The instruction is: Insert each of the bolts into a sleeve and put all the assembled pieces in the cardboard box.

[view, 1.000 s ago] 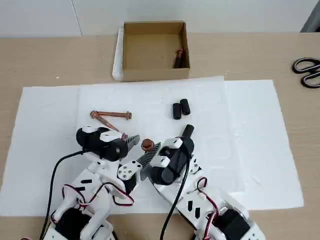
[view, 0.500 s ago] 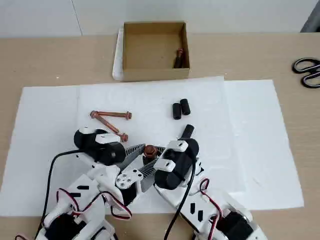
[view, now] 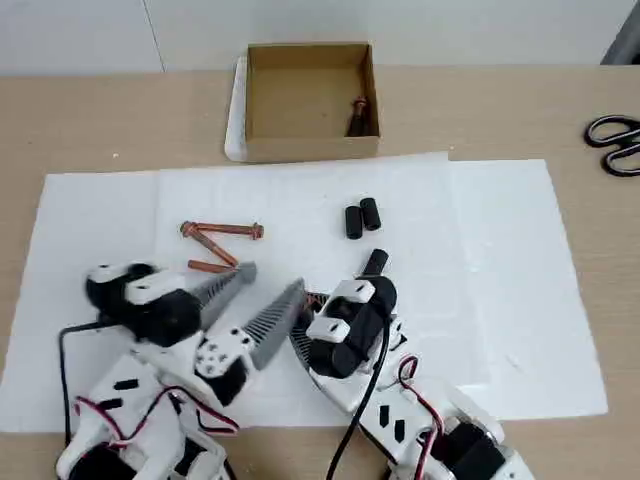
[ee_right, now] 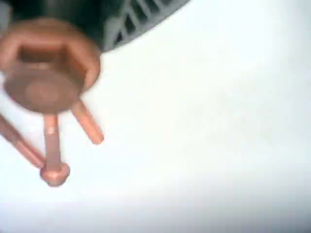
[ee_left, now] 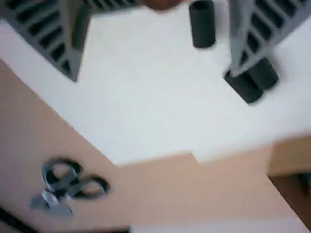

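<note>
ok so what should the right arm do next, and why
Probably lift the right gripper toward the cardboard box: it grips a bolt, apparently sleeved, since three bolts and three sleeves lie loose, and the left gripper stands open, apart from it.

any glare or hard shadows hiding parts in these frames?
High view: even light, no glare on the white paper, soft shadows under the arms. Left wrist view: no hard shadow around the sleeves; the scissors are evenly lit. Right wrist view: no glare; the bolt, close to the lens, covers part of the loose bolts behind it.
</note>
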`<action>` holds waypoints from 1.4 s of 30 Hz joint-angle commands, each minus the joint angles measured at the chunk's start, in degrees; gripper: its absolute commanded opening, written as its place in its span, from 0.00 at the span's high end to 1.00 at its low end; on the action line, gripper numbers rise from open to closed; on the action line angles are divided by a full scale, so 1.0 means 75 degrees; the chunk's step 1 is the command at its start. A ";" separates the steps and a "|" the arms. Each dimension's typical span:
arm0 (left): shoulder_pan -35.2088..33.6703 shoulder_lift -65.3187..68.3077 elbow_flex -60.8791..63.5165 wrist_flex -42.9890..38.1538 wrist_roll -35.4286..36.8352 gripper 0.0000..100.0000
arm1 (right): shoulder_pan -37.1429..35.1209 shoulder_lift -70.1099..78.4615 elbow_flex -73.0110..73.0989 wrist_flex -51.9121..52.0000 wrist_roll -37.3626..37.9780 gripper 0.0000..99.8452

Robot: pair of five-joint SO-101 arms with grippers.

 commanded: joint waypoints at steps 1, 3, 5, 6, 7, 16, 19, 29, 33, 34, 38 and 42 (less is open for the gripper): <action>-0.0656 0.0375 -0.0486 -0.0563 -0.0105 0.81 | 0.0158 -0.0064 0.0000 -0.0252 0.0035 1.00; -0.1207 0.0809 -0.0709 -0.0856 -0.0094 0.81 | 0.0498 -0.0018 0.0000 -0.0275 0.0035 1.00; -0.1653 0.1336 -0.0955 -0.1266 -0.0082 0.81 | 0.1084 -0.0006 0.0023 -0.0568 0.0035 1.00; -0.1852 0.1629 -0.1108 -0.1442 -0.0082 0.81 | 0.1389 0.0018 0.0023 -0.0756 0.0059 1.00; -0.1993 0.1958 -0.1260 -0.1571 -0.0082 0.81 | 0.1612 0.0053 0.0035 -0.0920 0.0082 1.00; -0.2239 0.5533 -0.3663 -0.1629 0.0832 0.81 | 0.2632 0.3499 -0.1688 -0.1834 -0.0551 1.00; -0.2251 0.6763 -0.4812 -0.1629 0.0938 0.81 | 0.3124 0.5163 -0.3036 -0.1905 -0.0785 1.00; -0.3118 1.0913 -0.8152 -0.1629 0.0527 0.88 | 0.3897 1.0110 -0.7045 -0.1893 -0.1184 1.00; -0.3305 1.2319 -0.9055 -0.1618 0.0516 0.88 | 0.3956 1.1833 -0.8475 -0.1905 -0.1184 1.00; -0.3317 1.2601 -0.9231 -0.1582 0.0516 0.88 | 0.3968 1.2290 -0.8873 -0.1916 -0.1172 1.00; -0.3282 1.3503 -1.0122 -0.0985 0.0527 0.88 | 0.4144 1.4201 -1.0608 -0.2139 -0.1149 1.00; -0.3270 1.3937 -1.0696 -0.0645 0.0539 0.88 | 0.4355 1.6100 -1.2460 -0.2772 -0.1137 1.00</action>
